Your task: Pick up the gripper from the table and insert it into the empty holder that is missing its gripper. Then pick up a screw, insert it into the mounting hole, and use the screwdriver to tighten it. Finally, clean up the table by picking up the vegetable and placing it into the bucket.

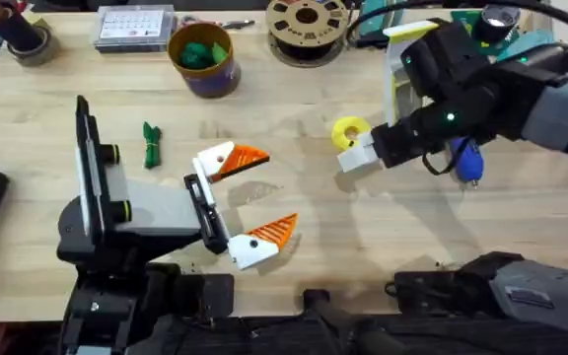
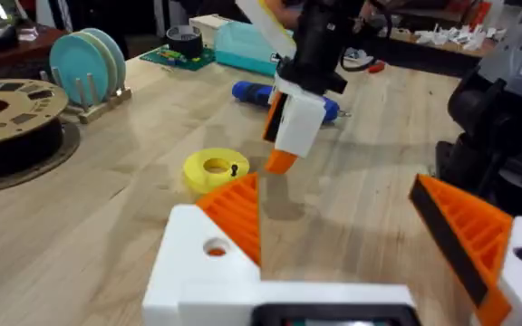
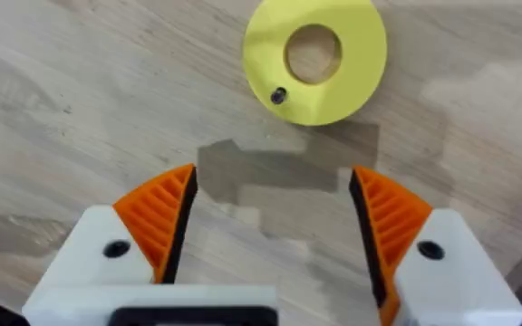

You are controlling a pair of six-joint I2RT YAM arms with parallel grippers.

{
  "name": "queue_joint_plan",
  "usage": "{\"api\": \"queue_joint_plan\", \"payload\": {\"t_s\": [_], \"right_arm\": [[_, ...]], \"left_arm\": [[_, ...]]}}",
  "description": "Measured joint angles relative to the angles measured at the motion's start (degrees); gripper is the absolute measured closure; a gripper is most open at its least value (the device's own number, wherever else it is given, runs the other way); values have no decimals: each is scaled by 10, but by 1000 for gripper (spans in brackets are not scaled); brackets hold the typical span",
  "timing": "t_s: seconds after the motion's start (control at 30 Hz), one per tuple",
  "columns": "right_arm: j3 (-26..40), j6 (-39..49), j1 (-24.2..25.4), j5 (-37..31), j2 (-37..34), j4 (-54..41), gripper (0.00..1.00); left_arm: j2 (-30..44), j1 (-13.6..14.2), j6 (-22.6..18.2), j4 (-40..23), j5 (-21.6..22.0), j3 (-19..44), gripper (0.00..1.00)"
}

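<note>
Bright even light, soft shadows on the table (image 1: 294, 148); nearby wrist-view parts slightly blurred.

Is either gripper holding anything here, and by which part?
Nothing is held. The right gripper hangs open above bare table near the yellow ring; the left gripper is open and empty too.

Vegetable (image 1: 151, 145) lies left on the desk (image 1: 294, 212), bucket (image 1: 203, 59) behind it, spool (image 1: 308, 27) further right. Screwdriver (image 1: 467, 160) sits right, probably partly under my right arm; yellow ring (image 1: 349, 131) just left of it.
</note>
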State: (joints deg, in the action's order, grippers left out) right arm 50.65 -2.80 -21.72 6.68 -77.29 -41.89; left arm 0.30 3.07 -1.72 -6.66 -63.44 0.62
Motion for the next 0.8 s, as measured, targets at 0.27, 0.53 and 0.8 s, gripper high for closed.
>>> {"api": "queue_joint_plan", "payload": {"t_s": [0.27, 0.53, 0.8], "right_arm": [[25, -2, -12, 0, -24, 2, 5], [40, -9, -15, -8, -44, 5, 5], [43, -20, -21, -26, -46, 16, 5]], "left_arm": [[0, 0, 0, 0, 0, 0, 15], [0, 0, 0, 0, 0, 0, 15], [0, 0, 0, 0, 0, 0, 14]]}}
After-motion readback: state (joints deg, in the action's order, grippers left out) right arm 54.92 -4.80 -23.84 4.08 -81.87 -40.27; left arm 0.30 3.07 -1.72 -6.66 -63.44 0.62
